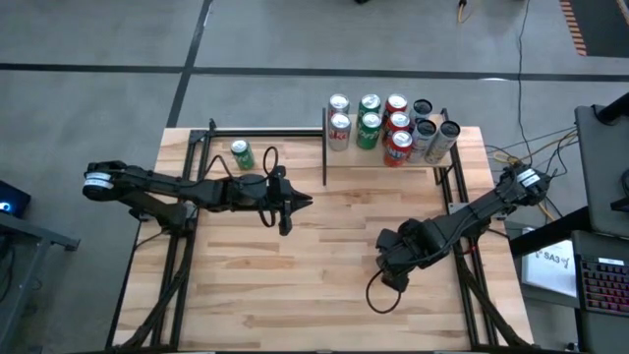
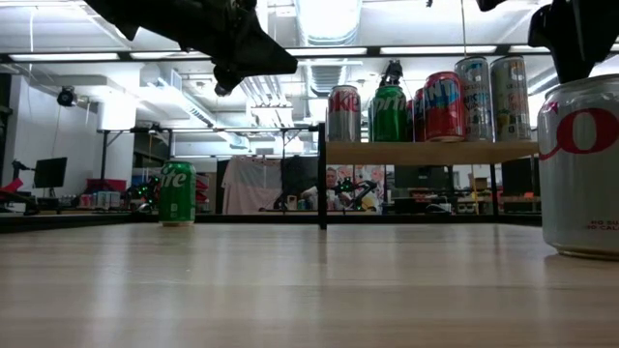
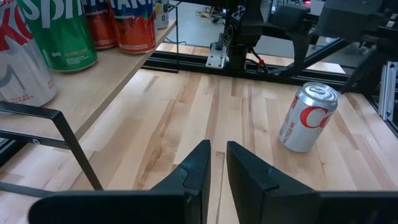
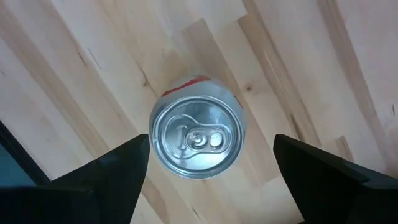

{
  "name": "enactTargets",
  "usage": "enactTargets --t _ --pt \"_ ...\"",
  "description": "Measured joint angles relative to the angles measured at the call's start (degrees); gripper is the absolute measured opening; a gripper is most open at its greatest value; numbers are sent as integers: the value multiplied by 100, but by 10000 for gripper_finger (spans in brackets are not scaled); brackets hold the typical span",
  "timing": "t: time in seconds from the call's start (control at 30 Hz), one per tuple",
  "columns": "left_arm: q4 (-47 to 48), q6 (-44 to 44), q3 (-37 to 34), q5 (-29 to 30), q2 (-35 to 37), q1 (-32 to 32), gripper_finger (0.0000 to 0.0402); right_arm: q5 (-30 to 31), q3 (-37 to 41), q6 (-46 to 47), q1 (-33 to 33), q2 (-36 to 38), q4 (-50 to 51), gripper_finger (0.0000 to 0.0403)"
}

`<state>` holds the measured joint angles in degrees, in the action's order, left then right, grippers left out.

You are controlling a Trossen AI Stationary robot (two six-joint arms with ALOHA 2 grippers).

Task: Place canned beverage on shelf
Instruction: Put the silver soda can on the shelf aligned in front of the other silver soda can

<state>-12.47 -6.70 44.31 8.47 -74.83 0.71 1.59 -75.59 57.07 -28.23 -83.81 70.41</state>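
Observation:
A silver canned beverage with red lettering (image 4: 197, 138) stands upright on its base on the tabletop, seen also in the low view (image 2: 580, 169) and the left wrist view (image 3: 308, 118). My right gripper (image 4: 211, 152) hangs open above it, pointing down, one finger on either side of the can top, touching nothing; in the high view the gripper (image 1: 393, 264) hides the can. The shelf (image 2: 430, 152) at the far edge carries several cans. My left gripper (image 1: 295, 202) hovers shut over the table's middle, its fingers (image 3: 214, 168) holding nothing.
A green can (image 1: 242, 154) stands alone on the table at the far left, well left of the shelf's black post (image 1: 324, 147). The cans on the shelf (image 1: 393, 128) fill most of its board. Bare tabletop (image 1: 295, 295) lies toward the near edge.

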Motion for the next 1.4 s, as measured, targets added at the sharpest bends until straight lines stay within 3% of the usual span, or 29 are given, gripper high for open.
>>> enactTargets --t 0.7,1.13,1.4 --pt "-49 -3 0 2 -4 -11 36 -52 22 -197 0 -440 -242 334" --pt "-291 -52 0 2 -454 -11 36 -53 74 -741 12 -1109 -529 333" --pt "-513 -68 0 2 -514 -11 36 24 76 -1226 124 -1203 -736 305"
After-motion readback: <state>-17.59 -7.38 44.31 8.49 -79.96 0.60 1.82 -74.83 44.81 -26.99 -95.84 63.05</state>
